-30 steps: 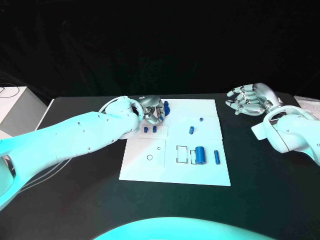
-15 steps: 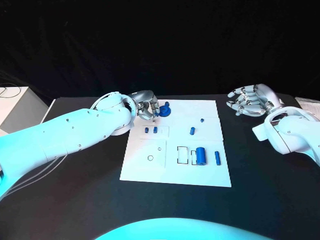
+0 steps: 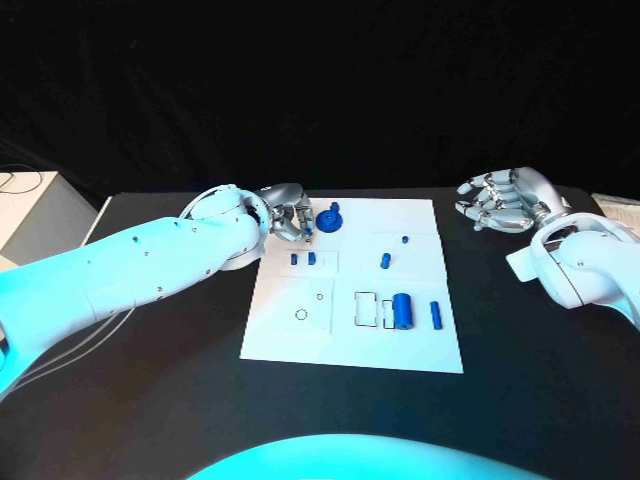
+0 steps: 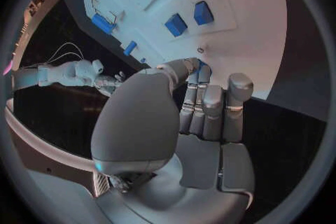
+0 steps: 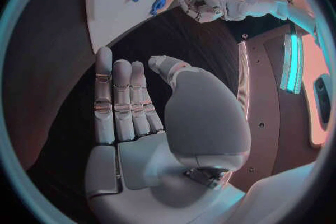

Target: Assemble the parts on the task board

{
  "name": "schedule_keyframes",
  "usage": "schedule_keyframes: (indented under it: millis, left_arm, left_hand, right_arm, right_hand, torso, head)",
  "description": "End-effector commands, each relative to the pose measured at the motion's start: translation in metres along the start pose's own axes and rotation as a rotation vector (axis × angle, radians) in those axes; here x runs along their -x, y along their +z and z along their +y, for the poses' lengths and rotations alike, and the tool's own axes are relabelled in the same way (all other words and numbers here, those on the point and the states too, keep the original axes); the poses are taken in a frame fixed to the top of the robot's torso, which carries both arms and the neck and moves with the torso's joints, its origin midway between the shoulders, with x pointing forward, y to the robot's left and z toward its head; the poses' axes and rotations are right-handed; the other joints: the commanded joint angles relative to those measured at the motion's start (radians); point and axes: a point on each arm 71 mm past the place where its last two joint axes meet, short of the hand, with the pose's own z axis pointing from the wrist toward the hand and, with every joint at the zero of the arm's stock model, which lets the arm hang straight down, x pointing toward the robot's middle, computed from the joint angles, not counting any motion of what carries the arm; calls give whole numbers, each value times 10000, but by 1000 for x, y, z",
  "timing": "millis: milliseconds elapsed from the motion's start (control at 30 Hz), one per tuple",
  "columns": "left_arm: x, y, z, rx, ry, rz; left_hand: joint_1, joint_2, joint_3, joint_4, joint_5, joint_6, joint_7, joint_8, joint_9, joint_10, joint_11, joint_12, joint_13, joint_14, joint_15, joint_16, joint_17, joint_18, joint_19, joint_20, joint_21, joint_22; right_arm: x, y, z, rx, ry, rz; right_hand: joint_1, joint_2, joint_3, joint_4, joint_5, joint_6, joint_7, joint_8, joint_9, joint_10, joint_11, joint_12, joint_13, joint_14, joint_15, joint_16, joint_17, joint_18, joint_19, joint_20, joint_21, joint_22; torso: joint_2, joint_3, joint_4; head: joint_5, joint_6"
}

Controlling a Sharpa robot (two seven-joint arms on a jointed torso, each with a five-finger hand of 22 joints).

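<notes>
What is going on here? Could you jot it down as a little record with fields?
Surface: black table
Task board: white plate in the middle
Left hand: at the board's far left corner, holding a round blue part
Right hand: off the board's right side, fingers apart, holding nothing
Other parts: small blue pieces lying on the board

Head camera looks down; wrist cameras sit behind hands; all share the task board (image 3: 352,284).

1 task board (image 3: 352,345), 2 robot hands.
</notes>
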Motion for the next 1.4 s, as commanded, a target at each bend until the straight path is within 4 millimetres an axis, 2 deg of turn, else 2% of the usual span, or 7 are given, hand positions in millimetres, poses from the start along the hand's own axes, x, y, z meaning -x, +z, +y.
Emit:
schedule_keyframes:
  millis: [33, 833, 1000, 1400]
  left_arm:
    - [-2, 1, -2, -67, -26, 222]
    - [-10, 2, 0, 36, -26, 551]
    - [-10, 2, 2, 125, -33, 511]
    - [-12, 3, 4, 222, -39, 592]
  left_hand:
    - [-52, 26, 18, -59, -35, 47, 5, -24, 12, 56, 11, 22, 9, 9, -1, 20, -45, -72, 15, -23, 7, -8]
    - [-46, 44, 38, -78, -25, 67, 3, -38, 20, 67, 10, 0, 11, -4, -3, 11, -76, -68, -3, -28, -3, -18]
    - [-46, 45, 41, -82, -24, 68, 3, -42, 22, 68, 11, -5, 12, 8, -3, 16, -50, -67, -7, -29, -5, -20]
    - [-48, 48, 45, -89, -23, 71, 5, -51, 24, 70, 12, -14, 12, 13, -3, 18, -40, -68, -6, -31, -2, -16]
  right_arm:
    - [-1, 0, 1, 158, -15, 41]
    - [0, 0, 1, 159, -18, 38]
    - [0, 0, 1, 160, -18, 39]
    - [0, 0, 1, 161, -19, 37]
  right_hand:
    - [28, 76, 23, -14, 33, 66, 29, -10, 9, -18, -75, 61, -8, 28, 7, -25, -9, 124, 49, 4, -65, -8]
    - [35, 79, 24, -20, 38, 72, 25, -10, 16, -14, -79, 71, -29, 37, 2, -23, -20, 124, 71, -1, -82, -25]
    - [35, 79, 24, -20, 38, 72, 25, -10, 16, -14, -79, 71, -29, 37, 2, -23, -20, 124, 71, -1, -82, -25]
    - [35, 79, 24, -20, 38, 72, 25, -10, 16, -14, -79, 71, -29, 37, 2, -23, -20, 124, 71, -1, -82, -25]
  torso:
    - [-2, 5, 6]
    - [-1, 1, 4]
    - [2, 5, 6]
    - [9, 7, 2]
  head:
    - [-14, -6]
    - [-18, -33]
    - [57, -32]
    - [10, -67]
